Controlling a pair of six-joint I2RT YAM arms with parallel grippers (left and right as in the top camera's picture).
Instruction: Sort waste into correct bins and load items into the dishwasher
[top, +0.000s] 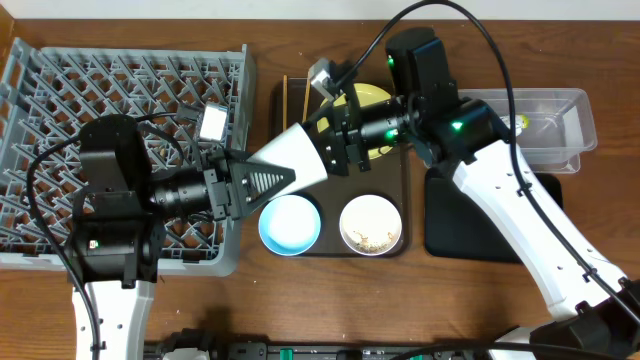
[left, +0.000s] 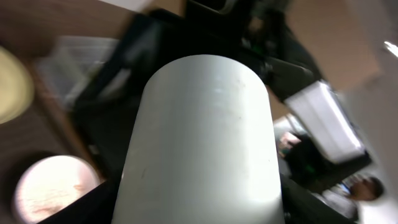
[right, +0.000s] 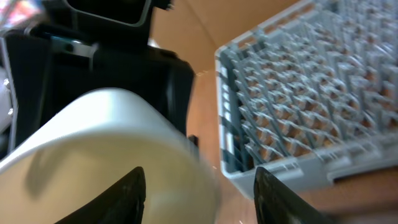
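My left gripper (top: 262, 182) is shut on the small white cup (top: 298, 160) and holds it lying sideways in the air over the brown serving tray's left end. In the left wrist view the cup (left: 205, 137) fills the frame between the fingers (left: 202, 214). My right gripper (top: 332, 148) is open at the cup's other end. In the right wrist view the cup (right: 93, 143) sits by the left finger of the open jaws (right: 202, 186). The yellow plate (top: 368, 100), light-blue bowl (top: 290, 222), white bowl with crumbs (top: 371, 224) and chopsticks (top: 286, 100) lie on the tray. The napkin is hidden.
The grey-blue dish rack (top: 40, 80) stands at the left, under my left arm. The brown serving tray (top: 404, 190) is in the middle. The clear tub (top: 560, 105) holds a small yellow-green piece (top: 520, 123). The black tray (top: 490, 225) lies under my right arm.
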